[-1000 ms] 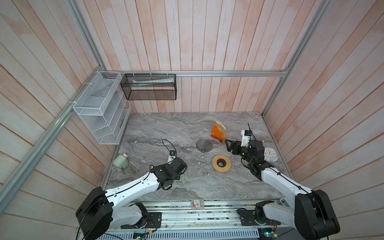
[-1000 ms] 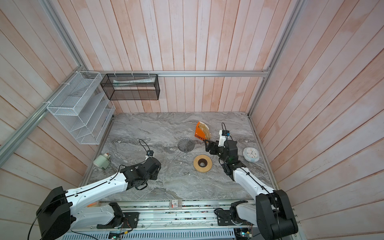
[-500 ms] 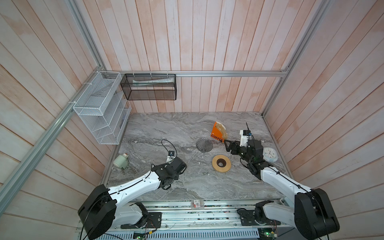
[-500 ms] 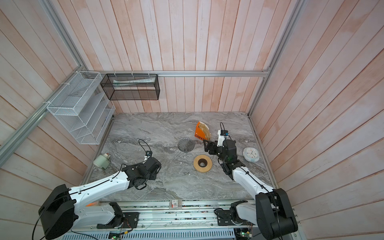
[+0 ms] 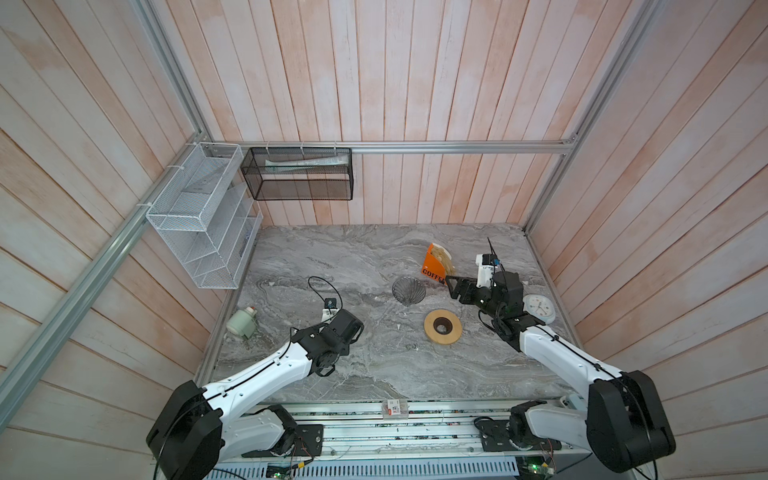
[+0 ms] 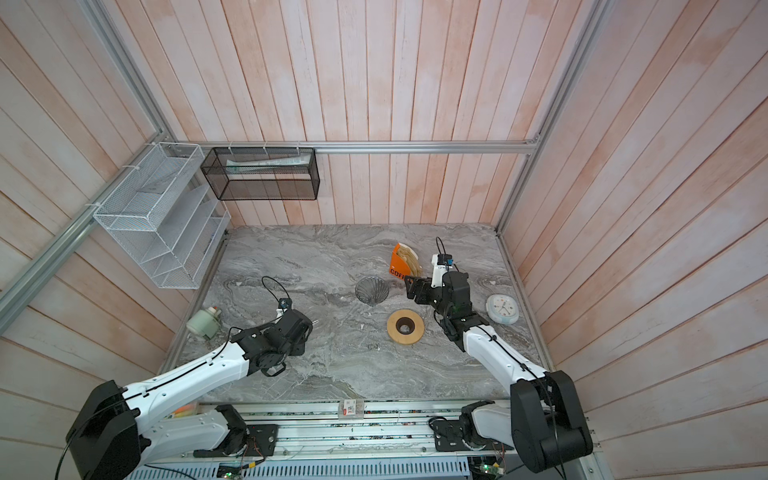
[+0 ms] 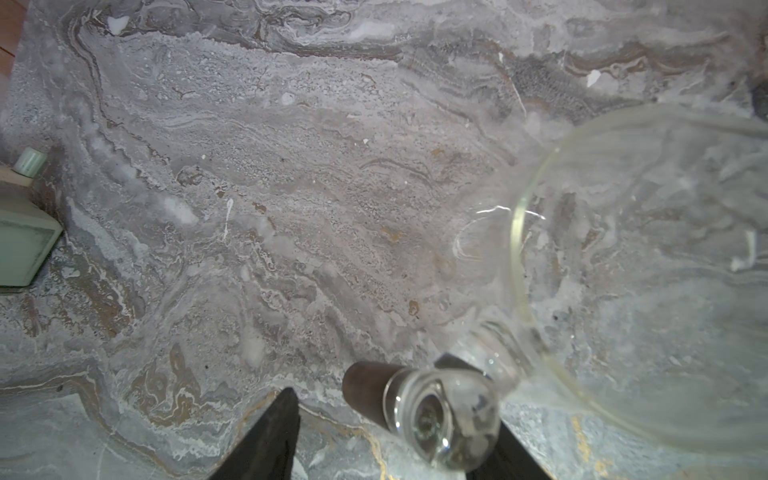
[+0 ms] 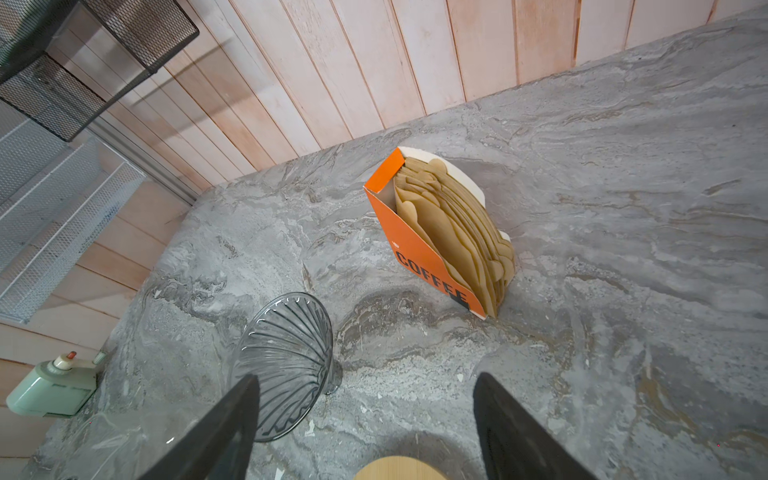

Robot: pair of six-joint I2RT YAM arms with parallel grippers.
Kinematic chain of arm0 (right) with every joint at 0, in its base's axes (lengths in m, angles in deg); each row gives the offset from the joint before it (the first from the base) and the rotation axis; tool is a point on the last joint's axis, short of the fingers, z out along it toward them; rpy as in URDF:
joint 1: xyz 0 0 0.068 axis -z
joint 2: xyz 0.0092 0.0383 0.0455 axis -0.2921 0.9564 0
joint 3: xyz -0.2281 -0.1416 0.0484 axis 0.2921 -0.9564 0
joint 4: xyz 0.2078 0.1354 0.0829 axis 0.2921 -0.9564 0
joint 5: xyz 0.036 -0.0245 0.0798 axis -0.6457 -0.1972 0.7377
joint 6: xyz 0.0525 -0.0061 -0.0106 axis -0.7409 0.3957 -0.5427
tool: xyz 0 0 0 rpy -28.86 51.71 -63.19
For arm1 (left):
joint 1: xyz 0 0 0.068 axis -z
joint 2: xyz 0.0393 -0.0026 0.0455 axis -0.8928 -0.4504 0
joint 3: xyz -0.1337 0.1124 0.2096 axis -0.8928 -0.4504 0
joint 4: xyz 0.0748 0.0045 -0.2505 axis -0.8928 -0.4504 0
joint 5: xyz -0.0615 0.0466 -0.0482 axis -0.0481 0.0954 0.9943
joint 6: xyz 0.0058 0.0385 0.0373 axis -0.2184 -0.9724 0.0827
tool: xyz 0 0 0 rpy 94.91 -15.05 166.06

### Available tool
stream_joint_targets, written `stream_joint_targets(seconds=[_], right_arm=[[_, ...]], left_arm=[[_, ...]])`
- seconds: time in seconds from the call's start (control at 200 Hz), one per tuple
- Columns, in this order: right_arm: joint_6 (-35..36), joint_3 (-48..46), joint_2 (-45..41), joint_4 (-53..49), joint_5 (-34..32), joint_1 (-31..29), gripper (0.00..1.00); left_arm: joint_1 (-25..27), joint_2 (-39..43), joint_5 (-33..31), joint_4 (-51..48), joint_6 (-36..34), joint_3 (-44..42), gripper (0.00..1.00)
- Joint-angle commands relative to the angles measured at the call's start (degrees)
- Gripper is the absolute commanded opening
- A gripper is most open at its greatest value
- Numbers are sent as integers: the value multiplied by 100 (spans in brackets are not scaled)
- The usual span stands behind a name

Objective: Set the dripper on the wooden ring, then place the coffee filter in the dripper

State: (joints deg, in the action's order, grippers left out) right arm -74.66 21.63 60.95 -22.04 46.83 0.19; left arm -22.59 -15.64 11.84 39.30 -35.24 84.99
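Tan coffee filters (image 8: pixel 453 232) sat packed; my right tool (image 8: pixel 365 377) gaped empty.
Pinching could lift several or topple orange box (image 8: pixel 415 253) onto dripper (image 8: pixel 286 357); left tool (image 7: pixel 395 409) was slack round glass vessel (image 7: pixel 623 249).

- Top views: high, steeply down, whole tabletop (image 5: pixel 374 374) shared.
- Left wrist: close above it.
- Right wrist: low, facing back wall (image 8: pixel 374 62); dripper (image 8: pixel 286 361) shared with top views.
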Motion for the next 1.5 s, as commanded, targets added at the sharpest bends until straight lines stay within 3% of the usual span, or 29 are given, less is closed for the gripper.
stream_joint_targets(seconds=[0.0,0.5,0.78,1.085,1.496], right_arm=[[49,175,-12,-953,-469,-144,80],[-563,-210,-429,-2660,-1249,-843,76],[-720,-274,-244,-3029,-1318,-904,74],[-597,90,660,-3068,-1277,-904,74],[-502,537,1409,-3249,-1268,-922,52]], left_arm=[[-162,-63,-18,47,-64,201,63],[-595,-110,-57,544,-516,353,63],[-592,428,562,314,-608,509,63],[-575,845,1176,450,-851,549,62],[-575,754,1375,697,-1169,695,61]])
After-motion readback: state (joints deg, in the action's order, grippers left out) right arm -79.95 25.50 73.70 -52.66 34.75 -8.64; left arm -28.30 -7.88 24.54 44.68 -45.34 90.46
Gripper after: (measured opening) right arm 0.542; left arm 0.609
